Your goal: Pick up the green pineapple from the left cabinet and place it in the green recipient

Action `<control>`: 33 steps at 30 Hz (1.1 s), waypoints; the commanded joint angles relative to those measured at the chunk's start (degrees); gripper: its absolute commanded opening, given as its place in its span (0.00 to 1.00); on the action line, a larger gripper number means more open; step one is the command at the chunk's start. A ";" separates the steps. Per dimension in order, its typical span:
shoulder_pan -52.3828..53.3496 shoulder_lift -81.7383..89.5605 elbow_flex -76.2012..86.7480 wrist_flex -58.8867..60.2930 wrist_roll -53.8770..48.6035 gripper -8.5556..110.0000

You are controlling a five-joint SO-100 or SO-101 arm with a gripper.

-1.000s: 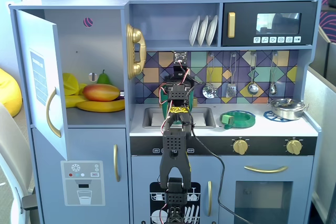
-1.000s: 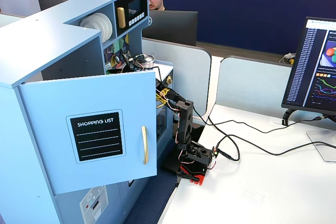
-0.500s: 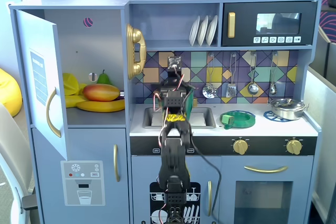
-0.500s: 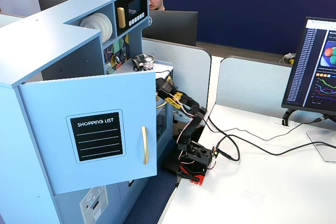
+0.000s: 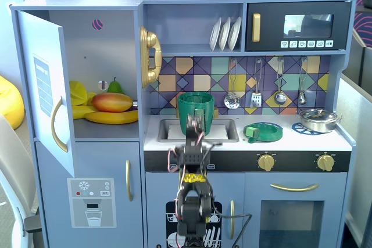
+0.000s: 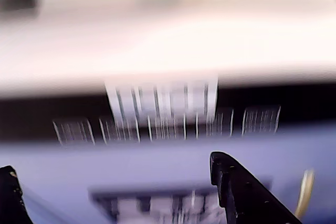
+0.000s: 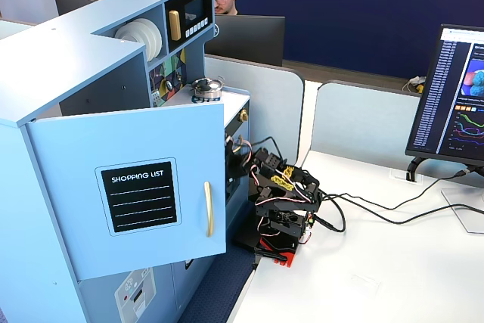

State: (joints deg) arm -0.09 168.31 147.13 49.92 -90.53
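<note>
Gripper [image 5: 196,125] blurred near green recipient [image 5: 195,108], jaws apparently parted, empty; green pineapple not identifiable in left cabinet [image 5: 104,45]; risk grabbing pear [image 5: 115,86] or mango [image 5: 112,102] instead.

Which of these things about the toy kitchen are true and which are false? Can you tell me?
1. The left cabinet has its door open. True.
2. The red-orange mango sits in the sink. False: it lies on the cabinet shelf with the bananas.
3. The green recipient stands in the sink. True.
4. The gripper holds the pineapple. False: the wrist view shows nothing between its fingers.
5. The microwave is below the stove knobs. False: it is up top.
</note>
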 commanded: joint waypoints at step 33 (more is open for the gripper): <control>-2.02 13.80 24.61 35.86 19.16 0.25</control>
State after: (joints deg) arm -1.67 182.46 171.47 75.85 -72.16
